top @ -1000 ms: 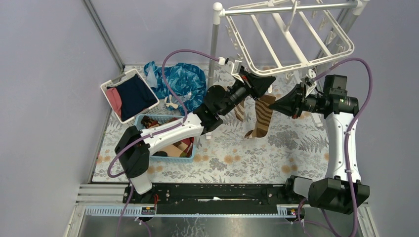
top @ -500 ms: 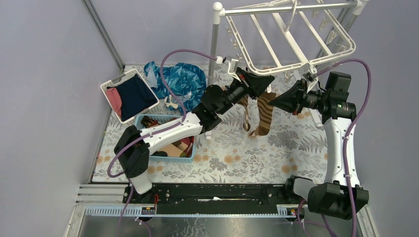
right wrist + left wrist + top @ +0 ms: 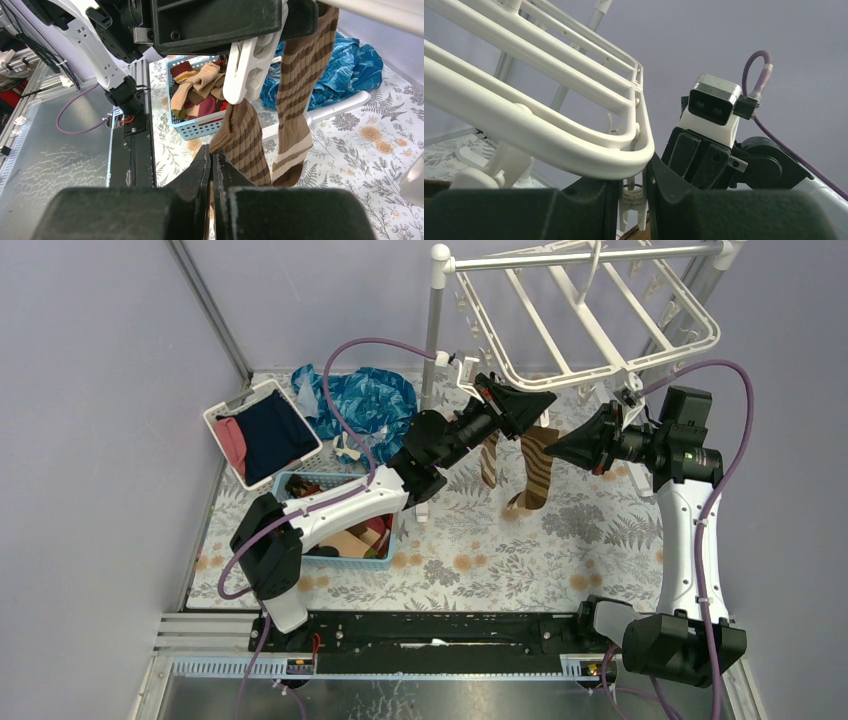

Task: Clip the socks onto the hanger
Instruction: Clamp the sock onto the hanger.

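Observation:
The white hanger [image 3: 574,150] hangs over the table's far side, its frame [image 3: 480,328] tilted. Brown striped socks [image 3: 533,468] dangle under its near corner. My left gripper [image 3: 540,400] is shut on one dangling clip [image 3: 633,200], squeezing it just below the rim. In the right wrist view that clip [image 3: 245,65] sits right above the top of one striped sock [image 3: 245,140]. My right gripper [image 3: 212,155] is shut on that sock's edge. A second striped sock [image 3: 300,85] hangs beside it. More socks [image 3: 200,85] lie in the blue basket [image 3: 200,127].
A white basket [image 3: 225,412] with navy and pink clothes stands at the left. A blue patterned cloth [image 3: 370,400] lies behind the blue basket [image 3: 300,480]. The grey rack pole [image 3: 433,330] rises just left of the hanger. A floral cloth [image 3: 600,540] covers the table.
Both grippers have risen a little toward the hanger's near corner, and the striped socks have lifted with them. The right arm has shifted slightly up. Both grips stay the same.

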Robot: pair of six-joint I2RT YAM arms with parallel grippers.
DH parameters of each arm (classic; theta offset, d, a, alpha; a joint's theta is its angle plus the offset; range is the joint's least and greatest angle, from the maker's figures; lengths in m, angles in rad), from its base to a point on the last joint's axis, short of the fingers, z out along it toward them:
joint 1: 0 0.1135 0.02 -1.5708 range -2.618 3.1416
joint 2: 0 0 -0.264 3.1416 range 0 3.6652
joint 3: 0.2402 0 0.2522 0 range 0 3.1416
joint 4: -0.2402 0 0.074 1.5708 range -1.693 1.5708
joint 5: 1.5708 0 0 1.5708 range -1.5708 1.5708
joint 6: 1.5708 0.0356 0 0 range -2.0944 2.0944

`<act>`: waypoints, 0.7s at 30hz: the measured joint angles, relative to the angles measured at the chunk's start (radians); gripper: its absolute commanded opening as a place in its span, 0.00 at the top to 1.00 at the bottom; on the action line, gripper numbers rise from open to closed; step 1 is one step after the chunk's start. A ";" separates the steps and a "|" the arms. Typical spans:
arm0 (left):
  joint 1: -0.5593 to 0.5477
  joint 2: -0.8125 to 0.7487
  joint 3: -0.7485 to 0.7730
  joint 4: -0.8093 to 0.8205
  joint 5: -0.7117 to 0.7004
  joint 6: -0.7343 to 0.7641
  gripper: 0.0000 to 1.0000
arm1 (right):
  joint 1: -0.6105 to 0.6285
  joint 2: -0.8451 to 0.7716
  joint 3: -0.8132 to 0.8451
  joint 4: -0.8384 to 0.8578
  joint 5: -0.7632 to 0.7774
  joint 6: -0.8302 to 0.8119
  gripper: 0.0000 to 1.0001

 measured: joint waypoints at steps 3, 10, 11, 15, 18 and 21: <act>0.002 0.000 -0.002 0.011 0.008 -0.008 0.87 | 0.000 -0.004 0.000 0.000 0.000 0.002 1.00; 0.005 0.000 -0.006 0.023 0.024 -0.013 0.87 | 0.000 -0.004 0.004 -0.002 0.000 0.002 1.00; 0.005 0.000 -0.006 0.024 0.025 -0.013 0.87 | 0.000 -0.004 0.005 -0.002 0.000 0.002 1.00; 0.005 0.000 -0.007 0.035 0.027 -0.016 0.87 | 0.000 -0.004 0.010 -0.003 0.000 0.002 1.00; 0.005 0.000 -0.007 0.038 0.031 -0.018 0.87 | 0.000 -0.004 0.021 -0.005 0.000 0.002 1.00; 0.005 0.000 -0.007 0.038 0.034 -0.021 0.87 | 0.000 -0.004 0.033 -0.011 0.000 0.001 1.00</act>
